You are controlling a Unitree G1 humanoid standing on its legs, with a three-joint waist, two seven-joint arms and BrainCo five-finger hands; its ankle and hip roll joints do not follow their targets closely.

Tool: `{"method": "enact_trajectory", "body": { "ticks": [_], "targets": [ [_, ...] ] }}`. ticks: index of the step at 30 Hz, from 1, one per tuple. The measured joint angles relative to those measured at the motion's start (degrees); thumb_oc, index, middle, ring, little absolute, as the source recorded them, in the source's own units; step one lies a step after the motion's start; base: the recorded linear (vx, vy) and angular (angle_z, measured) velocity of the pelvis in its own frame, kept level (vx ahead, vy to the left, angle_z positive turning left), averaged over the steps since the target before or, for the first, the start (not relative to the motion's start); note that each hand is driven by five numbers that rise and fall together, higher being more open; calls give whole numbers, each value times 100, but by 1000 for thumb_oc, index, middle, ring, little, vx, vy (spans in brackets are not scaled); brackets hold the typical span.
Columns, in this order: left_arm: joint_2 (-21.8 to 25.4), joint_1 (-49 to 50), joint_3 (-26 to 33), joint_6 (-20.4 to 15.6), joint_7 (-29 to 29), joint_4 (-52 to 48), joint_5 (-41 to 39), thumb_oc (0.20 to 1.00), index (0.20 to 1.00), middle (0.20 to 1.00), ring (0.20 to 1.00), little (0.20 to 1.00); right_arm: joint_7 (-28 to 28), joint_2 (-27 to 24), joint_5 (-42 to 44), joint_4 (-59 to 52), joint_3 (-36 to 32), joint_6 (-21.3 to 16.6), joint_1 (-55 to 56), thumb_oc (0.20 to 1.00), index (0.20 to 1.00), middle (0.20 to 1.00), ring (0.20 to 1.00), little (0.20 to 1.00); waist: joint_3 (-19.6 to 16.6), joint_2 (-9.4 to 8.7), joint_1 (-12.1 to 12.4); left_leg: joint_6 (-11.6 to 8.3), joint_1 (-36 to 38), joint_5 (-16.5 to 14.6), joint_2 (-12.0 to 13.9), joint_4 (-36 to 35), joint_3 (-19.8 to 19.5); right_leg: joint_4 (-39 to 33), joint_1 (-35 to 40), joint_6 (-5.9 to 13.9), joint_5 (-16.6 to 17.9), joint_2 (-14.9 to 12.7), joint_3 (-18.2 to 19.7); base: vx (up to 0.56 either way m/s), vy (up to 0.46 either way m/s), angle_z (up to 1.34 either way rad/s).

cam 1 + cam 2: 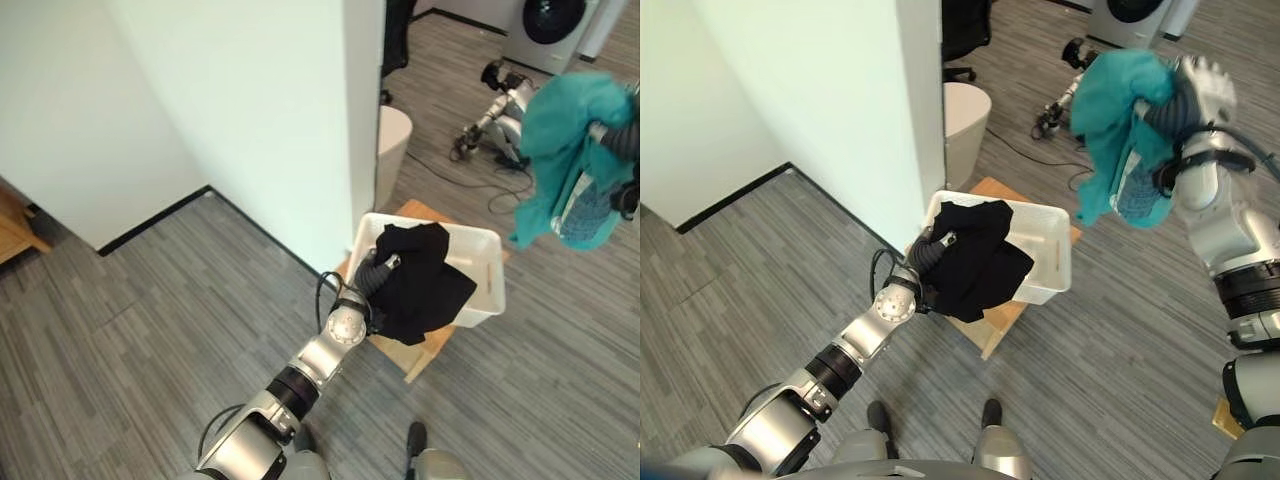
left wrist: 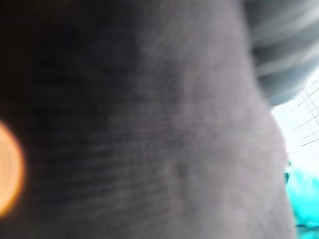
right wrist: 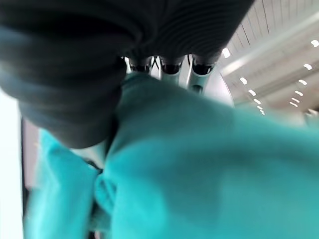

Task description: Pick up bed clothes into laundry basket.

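A white laundry basket (image 1: 487, 288) stands on a low wooden stool (image 1: 420, 356). A black garment (image 1: 420, 280) lies bunched over its near left side and spills over the rim. My left hand (image 1: 378, 270) holds that garment, which covers its fingers; the left wrist view has dark cloth (image 2: 149, 124) pressed close. High on the right, my right hand (image 1: 1182, 98) is shut on a teal garment (image 1: 1118, 110). It hangs in the air beyond the basket's far right corner. Fingers (image 3: 172, 67) curl over the teal cloth (image 3: 199, 169).
A white partition wall (image 1: 290, 120) ends right behind the basket. A white round bin (image 1: 392, 150) stands past its corner. Farther back are a washing machine (image 1: 550, 25), a dark office chair (image 1: 965, 30) and a machine with cables on the floor (image 1: 495, 115).
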Motion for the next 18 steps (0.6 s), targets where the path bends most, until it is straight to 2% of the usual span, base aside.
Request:
{"method": "enact_trajectory", "body": {
  "ticks": [1, 2, 5, 10, 13, 14, 18],
  "targets": [
    [113, 13, -11, 7, 4, 0, 3, 200, 200, 200, 200, 200, 76, 150, -99, 145, 97, 98, 103, 200, 200, 200, 200, 200, 21, -142, -1, 56, -22, -5, -223, -47, 1, -1, -35, 98, 50, -217, 6, -82, 5, 2],
    [187, 32, -16, 7, 20, 0, 3, 200, 200, 200, 200, 200, 87, 318, -99, 185, 169, 124, 122, 200, 200, 200, 200, 200, 9, -208, 51, 81, -84, -8, -289, -65, 24, -1, -119, 111, 62, -285, 17, -131, -23, 0],
    [288, 39, -8, 8, 64, 1, 2, 200, 200, 200, 200, 200, 90, 900, -98, 257, 312, 125, 129, 200, 200, 200, 200, 200, 92, -408, 245, 164, -382, 68, -279, -59, 35, -1, -409, 201, 137, -269, 7, -131, -27, 1],
    [286, 46, -140, 29, 62, -15, 2, 200, 200, 200, 200, 200, 88, 1378, -108, 155, 467, 113, 112, 200, 200, 200, 200, 200, 308, -390, 592, 90, -703, 218, -82, -91, -233, 0, -566, 140, 140, -14, -242, -100, -40, 22],
    [279, -131, -133, 28, 49, -32, 2, 200, 200, 200, 200, 200, 88, 1388, -508, 64, 476, 117, 122, 200, 200, 200, 200, 200, 556, -379, 644, 26, -822, 270, -13, -95, -418, 1, -577, 112, 117, 62, -385, -31, -14, 24],
    [286, -148, -129, 28, 43, -65, 2, 200, 200, 200, 200, 200, 102, 1388, -675, 104, 500, 185, 132, 1000, 1000, 1000, 1000, 1000, 624, -380, 709, 20, -862, 279, 5, -93, -432, 1, -604, 108, 116, 84, -391, -13, 16, 10],
    [300, -149, -117, 28, 5, -135, 2, 200, 200, 200, 200, 200, 120, 1389, -982, 499, 504, 287, 140, 1000, 1000, 1000, 1000, 1000, 721, -331, 757, 26, -899, 287, -19, -94, -483, 1, -606, 95, 109, 59, -447, 6, 17, 7]
  ]
}}
